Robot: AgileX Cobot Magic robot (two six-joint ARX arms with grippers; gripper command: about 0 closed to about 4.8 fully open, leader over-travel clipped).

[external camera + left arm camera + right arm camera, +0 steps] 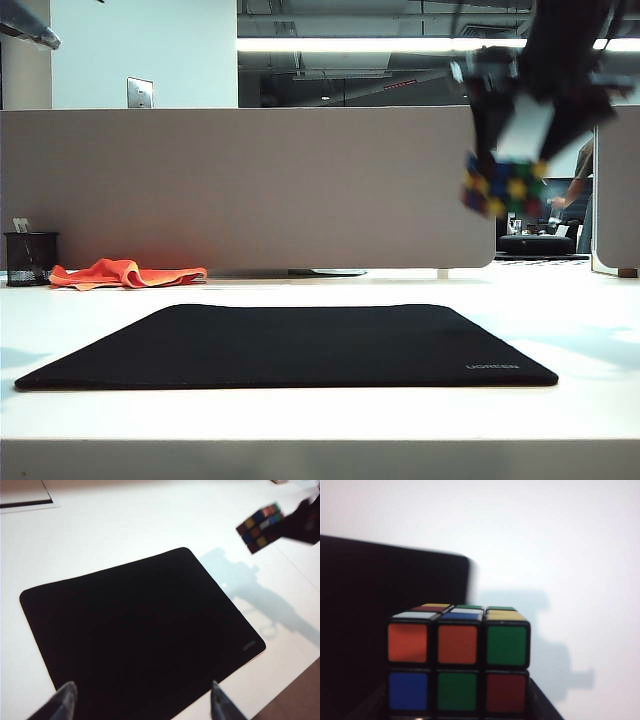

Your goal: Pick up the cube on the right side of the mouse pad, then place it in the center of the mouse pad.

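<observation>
The cube (503,186) hangs high in the air at the right of the exterior view, above and to the right of the mouse pad (290,345). My right gripper (505,170) is shut on it, its dark fingers (545,705) flanking the cube (458,660) in the right wrist view. The black mouse pad (385,620) lies below and to one side of the cube there. My left gripper (142,705) is open high up to the left of the mouse pad (135,635), nothing between its fingertips. The left wrist view also catches the lifted cube (259,527) beyond the pad's corner.
An orange cloth (125,272) and a black pen cup (30,258) lie at the back left of the white table (580,320). A grey partition (240,185) runs along the back edge.
</observation>
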